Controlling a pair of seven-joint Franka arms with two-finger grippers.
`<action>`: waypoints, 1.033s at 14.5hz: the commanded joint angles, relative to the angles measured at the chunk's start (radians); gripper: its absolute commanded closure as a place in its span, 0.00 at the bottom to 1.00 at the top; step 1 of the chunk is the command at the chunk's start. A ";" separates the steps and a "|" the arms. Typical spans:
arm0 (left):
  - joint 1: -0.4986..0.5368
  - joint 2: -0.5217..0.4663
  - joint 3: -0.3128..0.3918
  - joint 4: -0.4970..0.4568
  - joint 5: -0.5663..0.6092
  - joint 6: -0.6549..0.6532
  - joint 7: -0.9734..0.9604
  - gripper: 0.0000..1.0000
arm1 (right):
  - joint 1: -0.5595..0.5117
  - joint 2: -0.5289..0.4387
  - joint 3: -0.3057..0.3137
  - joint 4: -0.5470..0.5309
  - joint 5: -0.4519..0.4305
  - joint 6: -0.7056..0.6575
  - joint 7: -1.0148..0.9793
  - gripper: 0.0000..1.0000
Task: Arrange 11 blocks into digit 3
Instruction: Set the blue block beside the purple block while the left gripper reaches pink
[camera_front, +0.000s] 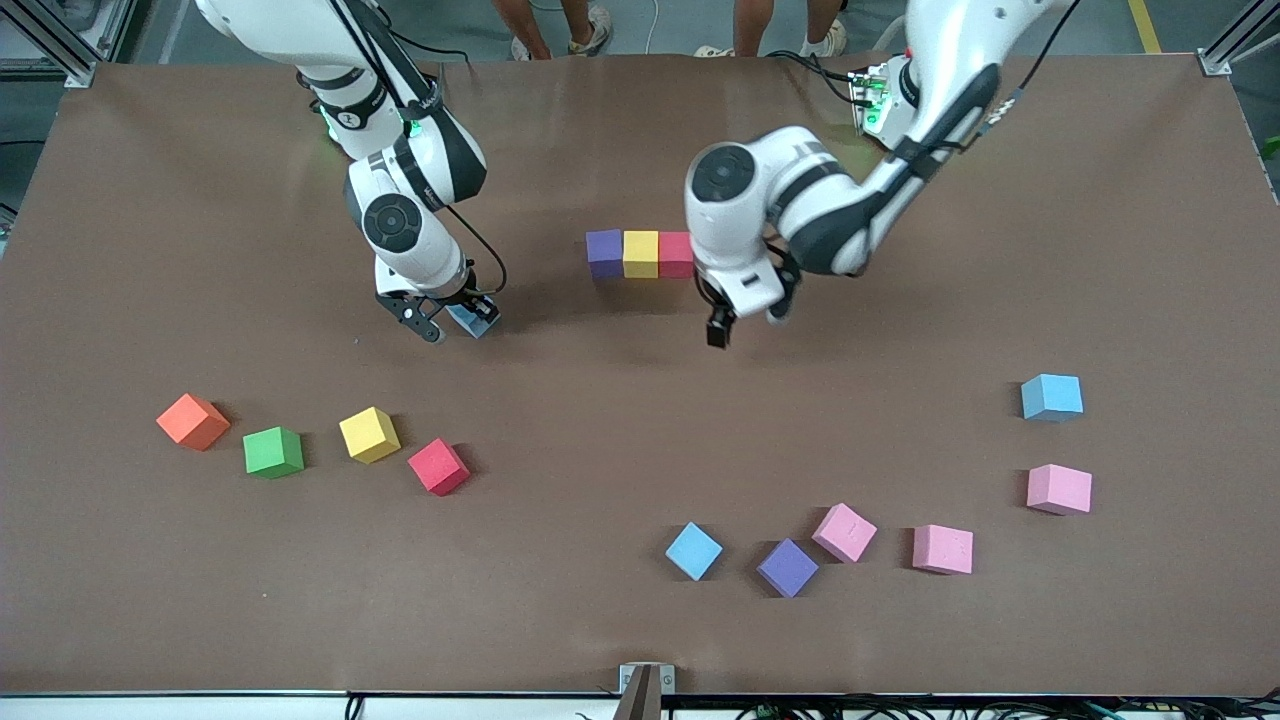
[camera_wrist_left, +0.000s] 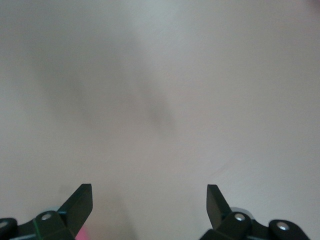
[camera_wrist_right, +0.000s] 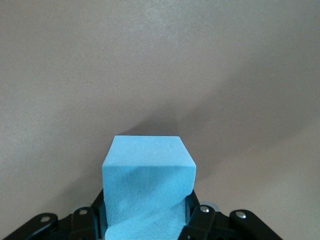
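Front view shows a short bar of three touching cubes mid-table: a purple cube (camera_front: 604, 251), a yellow cube (camera_front: 641, 253) and a red cube (camera_front: 676, 254), the red one toward the left arm's end. The left gripper (camera_front: 744, 321) hangs just beside that red cube, over bare table (camera_front: 620, 130); in the left wrist view its fingers (camera_wrist_left: 80, 202) stand wide apart with nothing between them. The right gripper (camera_front: 455, 320) is clamped on a light blue cube (camera_wrist_right: 147, 187), over the table toward the right arm's end of the bar and apart from it.

Nearer the camera, toward the right arm's end, lie an orange cube (camera_front: 193, 421), a green cube (camera_front: 273, 452), a second yellow cube (camera_front: 369, 435) and a second red cube (camera_front: 439, 467), each apart from the next. Toward the left arm's end sit another light blue cube (camera_front: 694, 551), a purple cube (camera_front: 787, 568) with a pink cube (camera_front: 845, 532) just beside it, two more pink cubes (camera_front: 942, 549) (camera_front: 1059, 489), and one light blue cube (camera_front: 1052, 397).
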 joint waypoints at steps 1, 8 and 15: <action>0.094 0.015 -0.014 0.041 0.025 -0.020 0.219 0.00 | -0.041 -0.006 0.020 -0.001 0.014 0.008 -0.063 0.59; 0.332 0.049 -0.012 0.122 0.067 -0.045 0.823 0.00 | -0.014 0.117 0.019 0.376 0.009 -0.188 -0.260 0.59; 0.406 0.317 -0.002 0.484 0.019 -0.028 1.020 0.00 | 0.079 0.230 0.016 0.567 0.003 -0.259 -0.577 0.58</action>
